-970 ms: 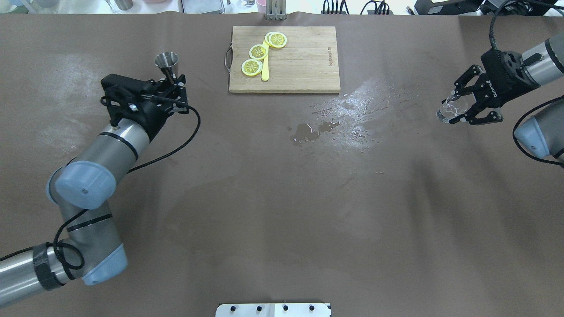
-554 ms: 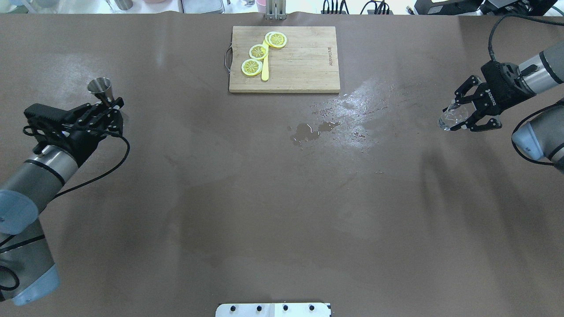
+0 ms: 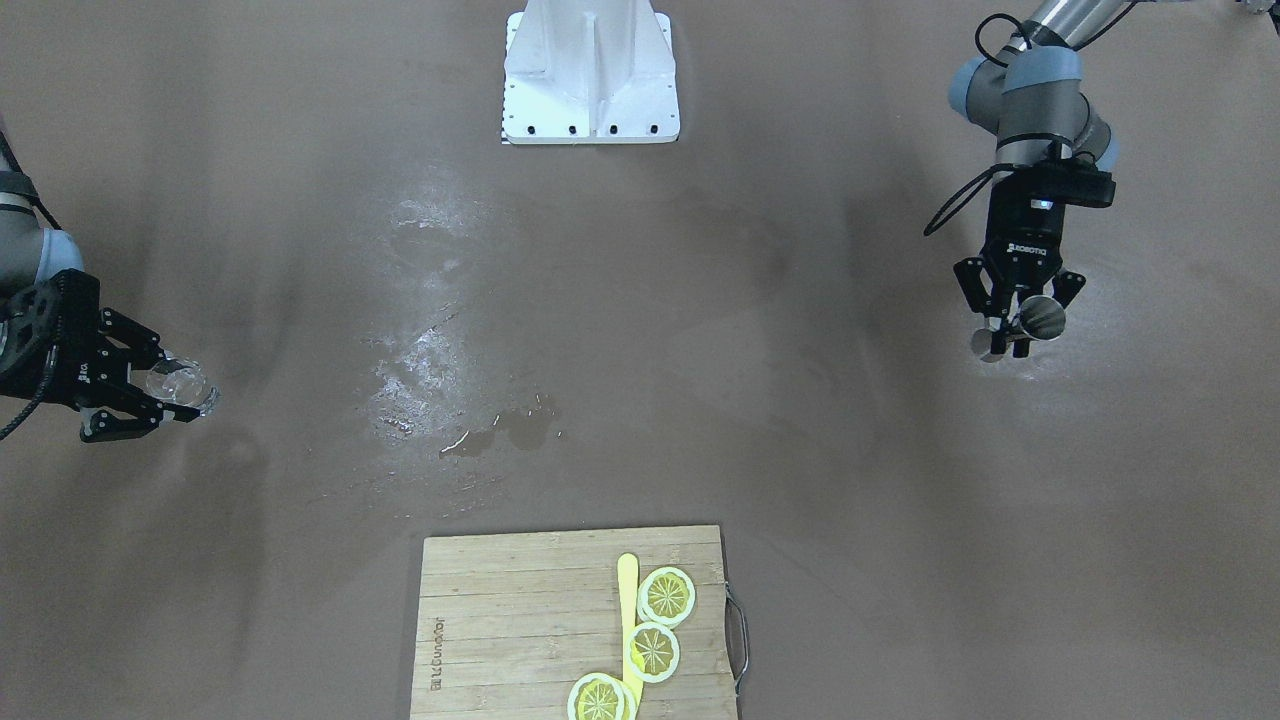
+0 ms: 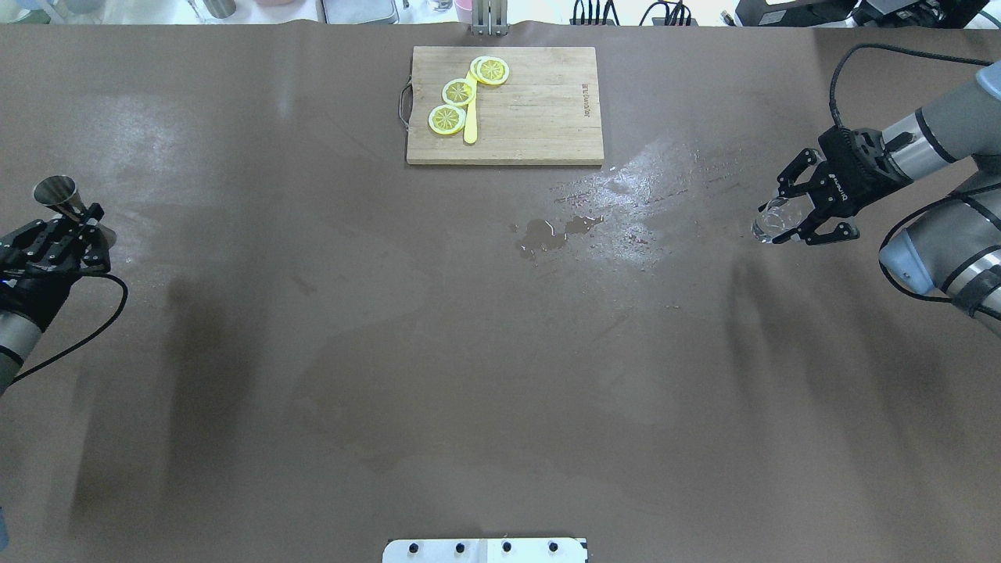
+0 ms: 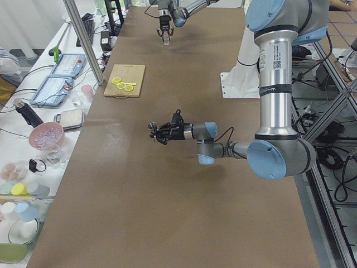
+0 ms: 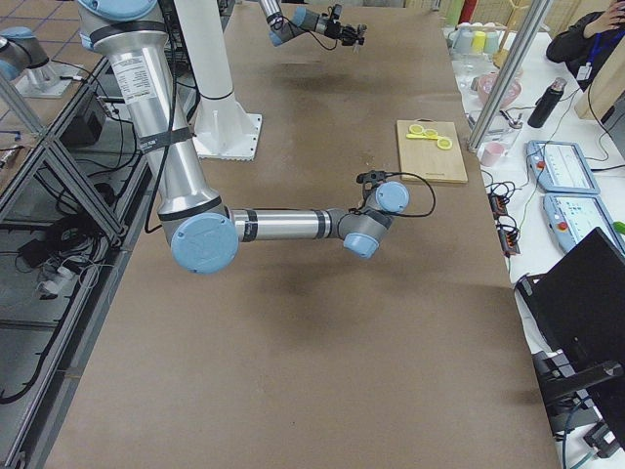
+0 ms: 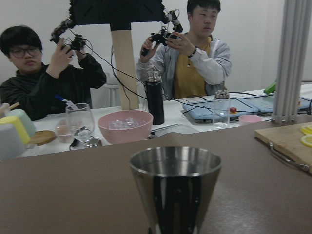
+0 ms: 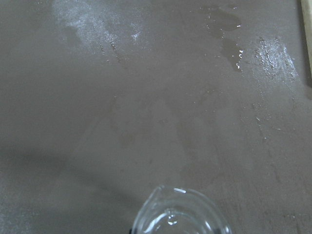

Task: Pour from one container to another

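The steel jigger is held upright in my left gripper, which is shut on its narrow waist at the table's far left edge. The front-facing view shows that jigger and gripper too. The left wrist view shows the jigger's upper cone at its lower centre. On the far right, my right gripper is shut on the clear glass cup, held tilted above the table. This cup also shows at the front-facing view's left, and its rim shows in the right wrist view. The two containers are far apart.
A wooden cutting board with lemon slices and a yellow knife lies at the back centre. A small puddle and wet streaks mark the brown table cover. Two people sit beyond the table's far edge.
My left arm has swung far to the left and slightly toward the robot, carrying the jigger. My right gripper has shifted a little left and down with the glass cup.
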